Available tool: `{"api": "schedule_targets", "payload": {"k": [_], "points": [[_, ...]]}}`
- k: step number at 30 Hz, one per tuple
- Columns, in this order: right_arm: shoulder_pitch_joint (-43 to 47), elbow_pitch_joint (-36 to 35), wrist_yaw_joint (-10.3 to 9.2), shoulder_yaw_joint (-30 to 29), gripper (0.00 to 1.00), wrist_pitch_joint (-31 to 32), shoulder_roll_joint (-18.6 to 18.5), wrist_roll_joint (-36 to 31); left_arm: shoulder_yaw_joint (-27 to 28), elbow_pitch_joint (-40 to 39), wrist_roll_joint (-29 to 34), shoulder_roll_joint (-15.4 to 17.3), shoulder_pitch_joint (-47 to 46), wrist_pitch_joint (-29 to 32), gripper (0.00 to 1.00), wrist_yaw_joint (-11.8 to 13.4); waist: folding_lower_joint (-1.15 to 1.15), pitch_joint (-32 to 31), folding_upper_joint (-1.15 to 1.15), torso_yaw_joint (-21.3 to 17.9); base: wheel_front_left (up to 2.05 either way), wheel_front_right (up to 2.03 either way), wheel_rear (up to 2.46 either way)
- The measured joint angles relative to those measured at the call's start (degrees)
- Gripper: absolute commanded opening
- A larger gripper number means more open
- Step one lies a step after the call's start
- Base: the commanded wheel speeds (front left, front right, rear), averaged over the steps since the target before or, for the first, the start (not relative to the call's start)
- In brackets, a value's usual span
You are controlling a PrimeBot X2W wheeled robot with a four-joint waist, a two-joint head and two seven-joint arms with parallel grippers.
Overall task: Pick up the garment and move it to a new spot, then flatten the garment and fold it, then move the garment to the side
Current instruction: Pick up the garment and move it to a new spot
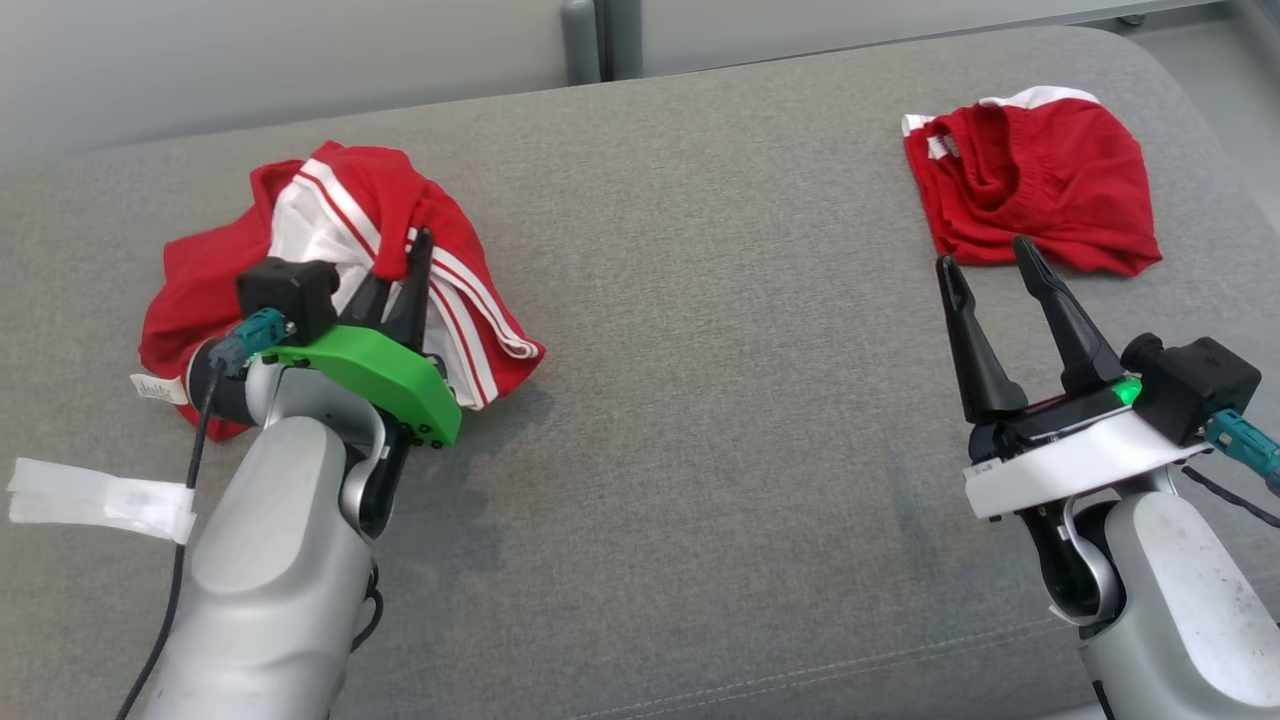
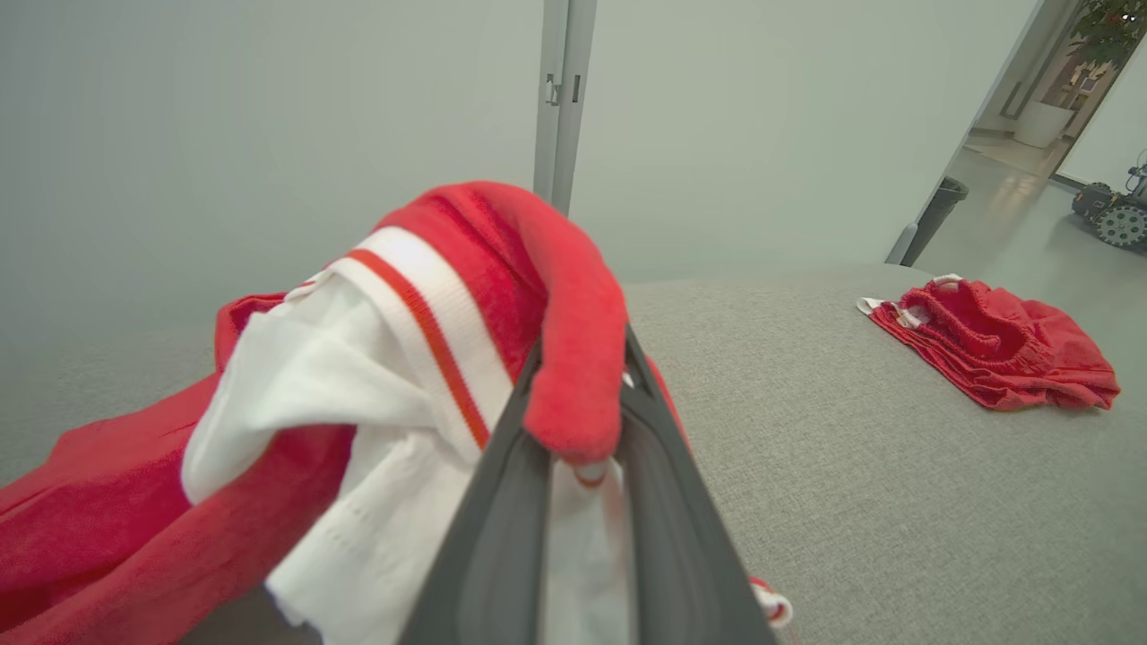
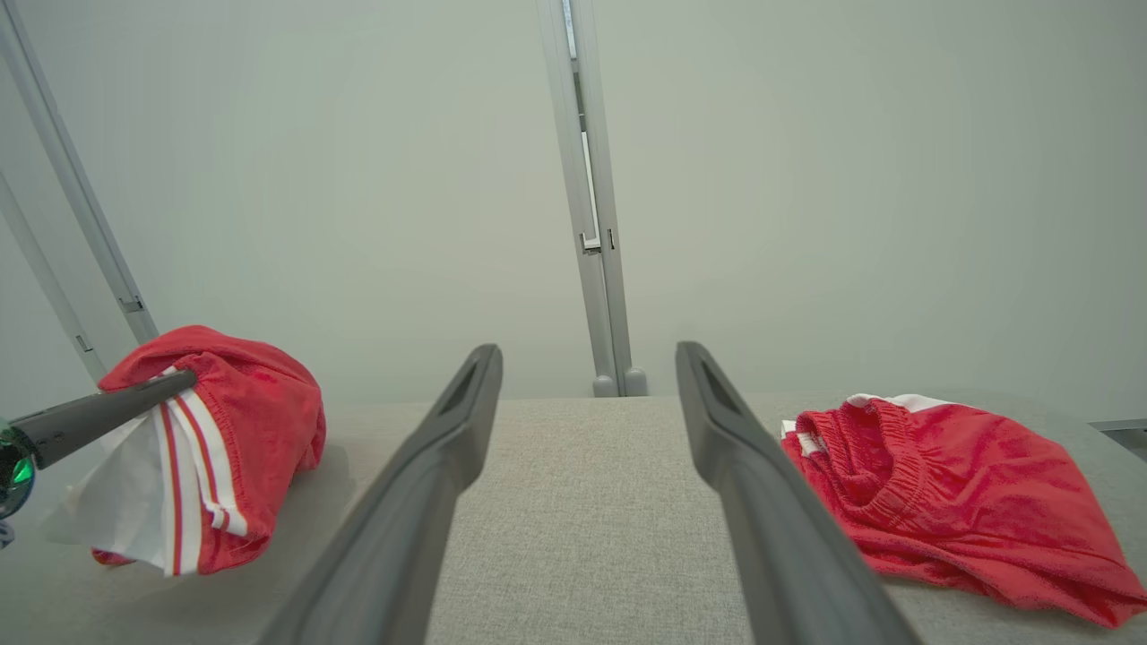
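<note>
While left gripper (image 1: 418, 242) pinches garment (image 1: 380, 178), cushion (image 1: 720, 380) spreads rightward.

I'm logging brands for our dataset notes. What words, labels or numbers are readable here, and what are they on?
Tag on the striped garment: printed, but too small and blurred to read.
Sticker on the white mount of the right end effector: too small to read.
White tape on the sofa: no legible writing.
Nothing else is readable.
</note>
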Motion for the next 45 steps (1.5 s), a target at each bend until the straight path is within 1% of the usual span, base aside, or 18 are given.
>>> {"api": "schedule_targets", "payload": {"k": [6, 9, 11, 17, 18, 20, 21, 22, 26, 30, 34, 38, 45], "points": [[0.5, 0.0, 0.01, 0.0, 1.00, 0.0, 0.0, 0.0, -7.2, -3.4, -1.9, 0.1, 0.6, 1.1, 0.00, 0.0, 0.00, -1.2, 0.00, -3.1, 0.00, 0.00, 0.00], [0.5, -0.1, 0.21, 0.1, 1.00, 0.0, 0.0, 0.0, -12.2, -6.6, -6.6, 0.3, 1.2, 1.6, 0.00, 0.0, 0.00, -1.5, 0.00, -4.8, 0.00, 0.00, 0.00], [0.6, -0.1, 0.49, 0.1, 1.00, 0.0, 0.0, 0.0, -14.7, -7.8, -8.3, 0.2, 1.5, 1.9, 0.00, 0.0, 0.00, -1.6, 0.00, -5.9, 0.00, 0.00, 0.00], [0.8, -0.2, 0.51, 0.2, 1.00, 0.0, 0.1, 0.1, -19.1, -7.8, -11.2, 0.3, 2.4, 3.6, 0.00, 0.0, 0.00, -1.3, 0.00, -9.2, 0.00, 0.00, 0.00], [0.8, -0.3, 0.51, 0.3, 1.00, 0.0, 0.2, 0.1, -19.4, -7.3, -11.5, 0.3, 2.7, 3.6, 0.23, 0.0, 0.00, -1.2, 0.00, -9.7, 0.00, 0.00, 0.00], [0.8, -0.5, 0.51, 0.3, 1.00, 0.0, 0.3, 0.1, -19.9, -6.8, -11.7, 0.5, 2.8, 3.6, 0.50, 0.0, 0.00, -0.9, 0.00, -10.7, 0.00, 0.00, 0.00], [0.8, -0.5, 0.51, 0.2, 1.00, 0.0, 0.3, 0.1, -20.0, -6.7, -11.8, 0.5, 2.8, 3.6, 0.78, 0.0, 0.00, -0.7, 0.00, -11.2, 0.00, 0.00, 0.00], [0.8, -0.5, 0.51, 0.0, 1.00, 0.0, 0.4, 0.1, -20.1, -6.7, -12.0, 0.5, 2.8, 3.6, 1.00, 0.0, 0.00, -0.5, 0.00, -11.7, 0.00, 0.00, 0.00], [0.9, -0.7, 0.51, -1.9, 1.00, 0.0, 0.2, 0.1, -21.1, -6.9, -13.2, 0.5, 2.6, 3.5, 1.00, 0.0, 0.00, 0.4, 0.00, -12.8, 0.00, 0.00, 0.00], [1.8, -0.7, 0.51, -3.3, 1.00, 0.0, 0.1, 0.1, -22.0, -7.3, -13.6, 0.5, 1.8, 2.4, 1.00, 0.0, 0.00, 0.8, 0.00, -12.4, 0.00, 0.00, 0.00], [1.8, -0.8, 0.51, -3.8, 1.00, 0.0, 0.0, 0.1, -21.8, -7.4, -13.4, 0.5, 0.5, 1.2, 1.00, 0.2, 0.00, 0.5, 0.00, -10.9, 0.00, 0.00, 0.00], [1.9, -0.8, 0.51, -4.0, 1.00, 0.0, -0.1, 0.1, -20.4, -7.2, -13.4, 0.5, 0.3, 0.5, 1.00, 1.7, 0.00, 0.0, 0.00, -9.1, 0.00, 0.00, 0.00], [3.1, -0.7, 0.51, -4.1, 1.00, 0.0, -0.2, 0.1, -18.4, -7.2, -12.4, 0.7, 0.4, -0.6, 1.00, 3.2, 0.00, -0.7, 0.00, -5.5, 0.00, 0.00, 0.00]]}}
